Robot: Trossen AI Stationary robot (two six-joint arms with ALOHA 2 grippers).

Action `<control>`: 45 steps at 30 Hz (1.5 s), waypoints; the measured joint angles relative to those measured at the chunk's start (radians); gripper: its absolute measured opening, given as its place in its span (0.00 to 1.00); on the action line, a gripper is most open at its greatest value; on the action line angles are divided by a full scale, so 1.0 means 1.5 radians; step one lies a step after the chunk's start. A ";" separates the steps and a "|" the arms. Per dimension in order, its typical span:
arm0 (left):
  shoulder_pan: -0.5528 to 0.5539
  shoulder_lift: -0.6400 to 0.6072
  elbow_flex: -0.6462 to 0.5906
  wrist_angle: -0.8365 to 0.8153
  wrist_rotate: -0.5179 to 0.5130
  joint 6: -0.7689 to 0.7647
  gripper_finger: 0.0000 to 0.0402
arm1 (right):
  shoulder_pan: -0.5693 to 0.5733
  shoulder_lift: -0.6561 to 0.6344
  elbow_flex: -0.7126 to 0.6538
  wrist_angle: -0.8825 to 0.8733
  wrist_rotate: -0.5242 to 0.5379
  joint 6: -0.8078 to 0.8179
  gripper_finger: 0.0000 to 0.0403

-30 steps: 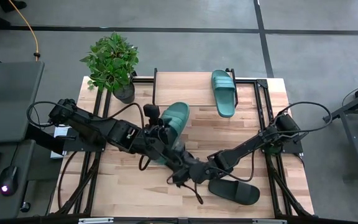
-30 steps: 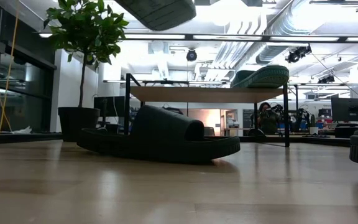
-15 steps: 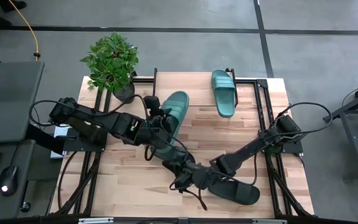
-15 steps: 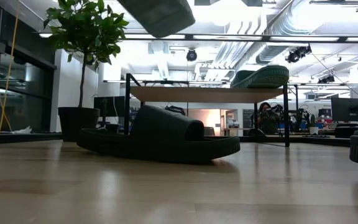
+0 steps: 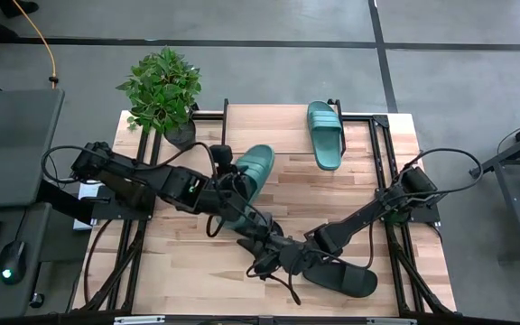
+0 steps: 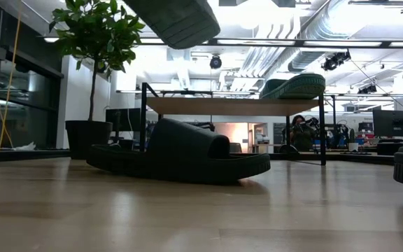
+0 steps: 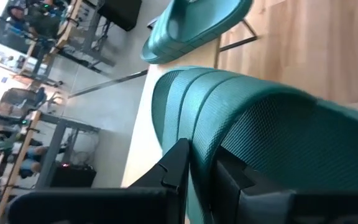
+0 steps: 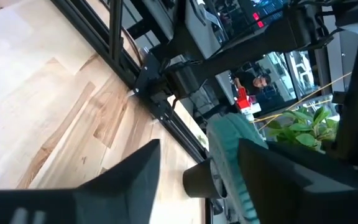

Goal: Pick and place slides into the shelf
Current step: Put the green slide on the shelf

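While the high view looks straight down, the left gripper carries a teal slide off the table, short of the shelf, where a second teal slide already lies on the plank top. The right gripper hovers high near the table's front, just beside a black slide; from above I cannot tell its finger state. A potted plant stands at the shelf's far-left corner.

Low view: the carried slide's sole hangs high above the table, well clear. One black slide rests flat in front of the shelf, and the placed teal one sits on top.

Left wrist view: the dark fingers are clamped on the teal slide's edge, rubber pinched between them, the ribbed surface rising beyond the tips. The shelved slide lies farther out past the fingertips.

Right wrist view: the fingers stand spread apart with nothing between them; bare table lies ahead.

Judgement: these slides look light, rubbery and bendy, with a grippy rather than slick surface and no fragility. An edge pinch lets the slide droop; the wide strap or the sole's side rim near the middle seems the steadier hold.
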 joint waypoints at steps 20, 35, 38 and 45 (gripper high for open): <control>0.000 0.001 0.000 0.002 0.070 -0.035 0.09 | 0.007 -0.001 -0.001 0.022 -0.005 -0.021 0.59; -0.001 0.001 0.000 0.007 0.099 -0.048 0.09 | 0.007 -0.001 -0.001 0.035 -0.022 -0.036 0.59; -0.001 0.007 0.000 0.011 0.101 -0.048 0.09 | 0.002 -0.001 -0.001 0.037 -0.035 -0.036 0.59; -0.001 0.006 0.000 0.025 0.113 -0.043 0.09 | -0.003 -0.001 -0.001 0.051 -0.042 -0.049 0.59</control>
